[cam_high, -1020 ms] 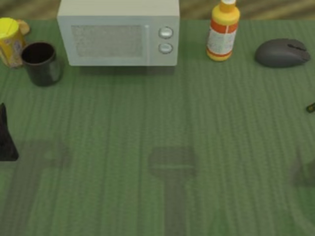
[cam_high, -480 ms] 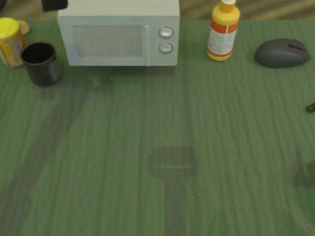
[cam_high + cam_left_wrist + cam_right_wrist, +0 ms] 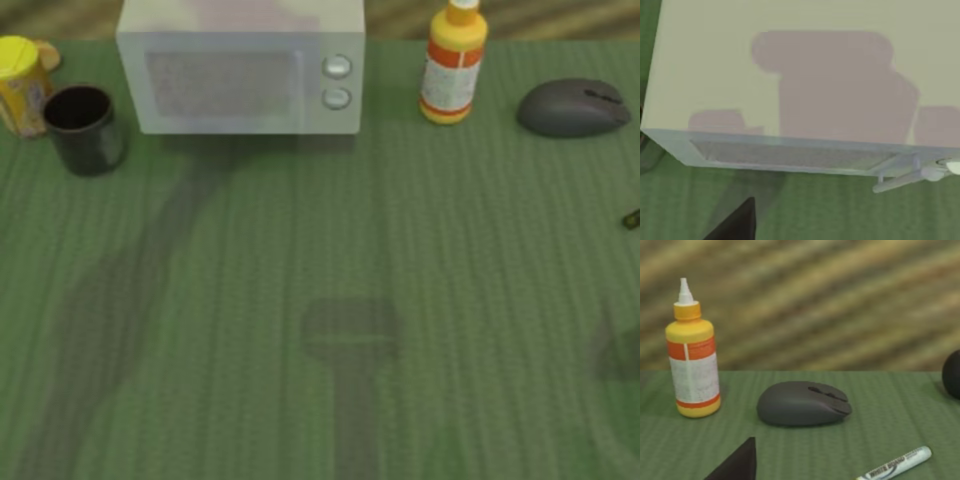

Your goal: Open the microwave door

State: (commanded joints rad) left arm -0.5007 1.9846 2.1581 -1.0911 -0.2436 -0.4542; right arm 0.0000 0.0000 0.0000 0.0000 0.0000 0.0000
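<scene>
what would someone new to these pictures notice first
The off-white microwave at the back left of the green table, its door shut and a long arm-shaped shadow stretching up to it. Next, the yellow and orange bottle to its right and the dark grey mouse farther right. A black cup stands left of the microwave.

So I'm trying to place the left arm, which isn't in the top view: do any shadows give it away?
Top view: a long dark band slants across the table to the microwave, with a dim patch on its roof. Left wrist view: a blocky shadow covers that roof above the door, so the arm hangs overhead. Right wrist view: no such shadow.
</scene>
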